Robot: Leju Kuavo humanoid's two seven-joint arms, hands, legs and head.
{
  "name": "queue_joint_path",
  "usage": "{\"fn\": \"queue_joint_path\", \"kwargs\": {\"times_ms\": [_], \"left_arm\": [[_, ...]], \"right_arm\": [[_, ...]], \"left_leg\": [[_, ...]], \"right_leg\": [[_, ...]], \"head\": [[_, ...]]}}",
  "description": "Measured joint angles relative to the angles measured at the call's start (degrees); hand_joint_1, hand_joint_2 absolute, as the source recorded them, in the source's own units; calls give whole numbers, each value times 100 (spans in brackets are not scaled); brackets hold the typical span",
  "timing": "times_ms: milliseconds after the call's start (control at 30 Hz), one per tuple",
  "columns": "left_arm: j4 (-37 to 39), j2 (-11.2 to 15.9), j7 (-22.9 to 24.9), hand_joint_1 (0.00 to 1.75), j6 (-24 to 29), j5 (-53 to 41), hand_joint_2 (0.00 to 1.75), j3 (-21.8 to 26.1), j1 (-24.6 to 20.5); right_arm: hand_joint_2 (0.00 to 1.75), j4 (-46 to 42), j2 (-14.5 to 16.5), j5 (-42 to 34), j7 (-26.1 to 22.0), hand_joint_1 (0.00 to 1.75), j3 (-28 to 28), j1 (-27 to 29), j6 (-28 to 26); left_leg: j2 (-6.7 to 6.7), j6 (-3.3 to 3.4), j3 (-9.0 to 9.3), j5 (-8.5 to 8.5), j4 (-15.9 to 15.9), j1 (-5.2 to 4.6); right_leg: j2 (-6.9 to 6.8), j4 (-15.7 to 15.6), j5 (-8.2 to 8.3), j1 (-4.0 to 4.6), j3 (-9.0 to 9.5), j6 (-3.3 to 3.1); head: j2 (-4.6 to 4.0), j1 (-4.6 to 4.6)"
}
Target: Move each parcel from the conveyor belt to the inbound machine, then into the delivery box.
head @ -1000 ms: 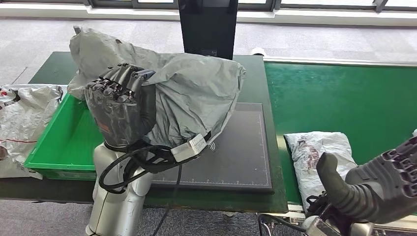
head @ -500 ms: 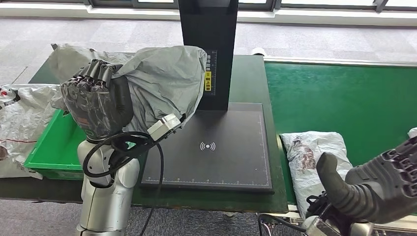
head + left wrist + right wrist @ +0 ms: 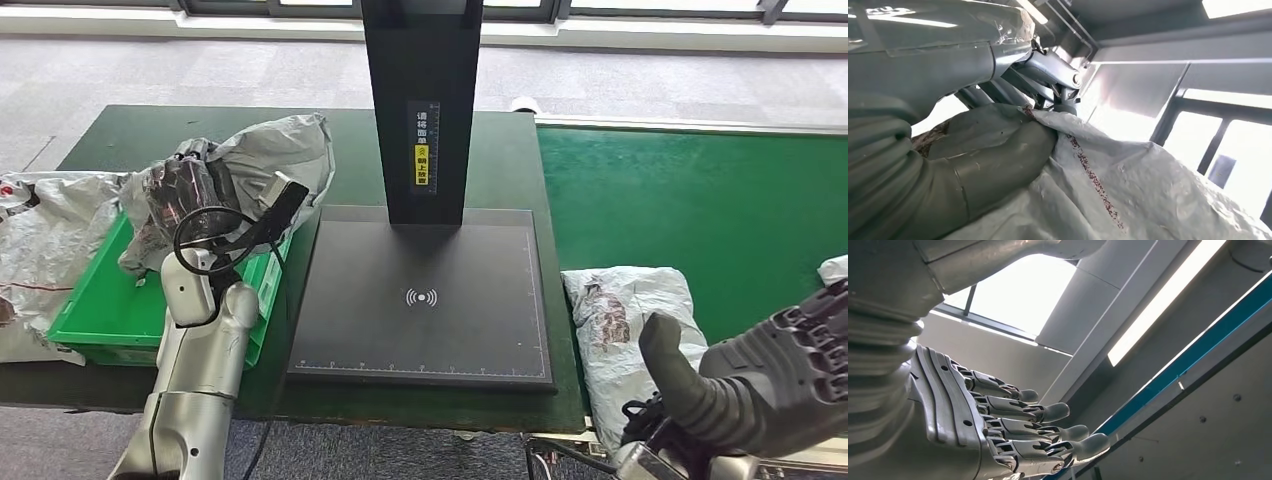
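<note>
Dark green tabletop [image 3: 520, 150] carrying a black inbound machine [image 3: 425, 300] with upright black column; green conveyor belt [image 3: 700, 200] adjoining its right edge; grey carpeted floor and window frames beyond. Green delivery box [image 3: 100, 310] at the tabletop's left edge, crumpled silver bags beside it. Since a second ago the grey parcel [image 3: 265, 160] has travelled from over the machine's plate to above the delivery box, uncovering the plate and column. Parcel: grey plastic mailer, crumpled, gripped by the left robot hand [image 3: 185, 195], thumb pressed into its folds. Second parcel [image 3: 625, 320], pale with dark print, lies flat on the belt's near-left corner. Right robot hand [image 3: 760, 385] holds nothing, fingers extended and apart.
</note>
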Motion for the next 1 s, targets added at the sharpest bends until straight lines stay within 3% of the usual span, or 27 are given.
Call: {"fn": "queue_joint_path", "kwargs": {"times_ms": [167, 300, 500, 567, 900, 1000], "left_arm": [[410, 21, -123, 175, -74, -239, 175, 336, -71], [750, 52, 40, 175, -16, -278, 175, 514, -135], [1230, 288, 1134, 175, -10, -281, 175, 596, -234], [1365, 362, 1280, 175, -9, -281, 175, 596, -262], [1655, 532, 1290, 175, -8, -281, 175, 603, -280], [1673, 543, 1279, 44, -7, -281, 175, 624, -277]], "right_arm": [[175, 4, -1, -11, 0, 0, 39, -2, 5], [175, 17, -1, -25, 0, 0, 83, -4, 6], [175, 70, -2, -53, 1, 0, 106, -5, 6], [175, 95, -2, -38, 0, 0, 107, -4, 6], [175, 202, -2, 18, 0, 0, 108, -2, 6], [175, 231, -2, 52, 0, 0, 109, -2, 6]], "left_leg": [[-1, 2, -6, -2, 0, -1], [-1, 2, -6, -2, 0, -1], [1, 0, -2, -2, 0, -1], [0, 0, -3, -1, 0, -1], [-2, 1, -6, -2, 0, 4], [-3, 1, -7, -2, 0, 4]], "right_leg": [[-2, 0, -1, -3, -4, 1], [-1, 0, -1, -3, -4, 1], [1, 0, -1, 2, -5, 0], [1, 0, -1, 4, -5, 0], [-2, 0, -3, 1, -4, -2], [-2, 0, -3, 1, -4, -2]], "head": [[0, 0], [0, -1], [0, -1], [0, -1], [0, -1], [0, -1]]}}
